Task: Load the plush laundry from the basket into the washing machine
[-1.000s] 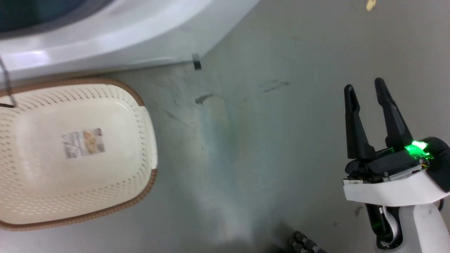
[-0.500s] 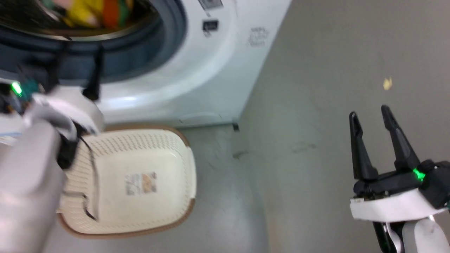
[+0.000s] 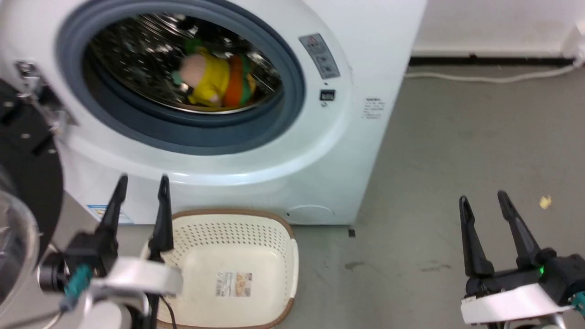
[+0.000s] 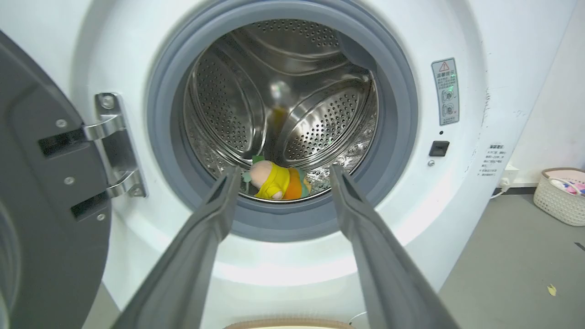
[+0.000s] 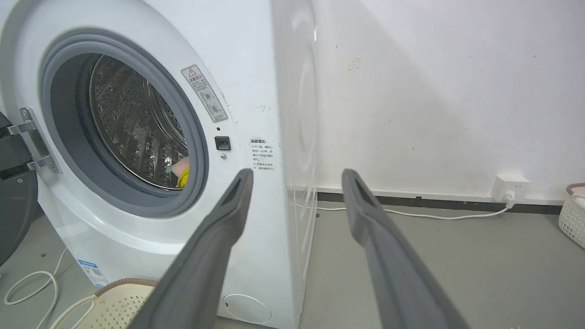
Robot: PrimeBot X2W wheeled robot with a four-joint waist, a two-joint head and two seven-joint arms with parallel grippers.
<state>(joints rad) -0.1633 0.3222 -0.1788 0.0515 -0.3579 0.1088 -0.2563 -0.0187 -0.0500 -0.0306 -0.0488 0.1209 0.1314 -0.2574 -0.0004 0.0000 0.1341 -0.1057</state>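
The plush laundry [image 3: 214,84], yellow and orange with a peach head, lies on the bottom of the steel drum inside the washing machine [image 3: 320,151]; the left wrist view shows the plush laundry [image 4: 278,180] there too, and a sliver of the plush laundry [image 5: 182,172] peeks past the door ring. The cream basket [image 3: 256,237] stands on the floor before the washer, with only its label sticker inside. My left gripper [image 3: 140,185] hangs open above the basket's left rim, holding nothing. My right gripper [image 3: 483,200] stands open over bare floor at the right.
The black-framed round door [image 3: 23,201] is swung open at the left. A white cable [image 3: 484,78] runs along the back wall to a socket [image 5: 509,186]. Another white basket [image 4: 561,195] sits at the far right. A small yellow scrap [image 3: 545,201] lies on the grey floor.
The head camera has tilted up, bringing the washer opening and drum into view. The left arm, blurred near the door ring half a second ago, now sits higher, over the basket. The right gripper stays open.
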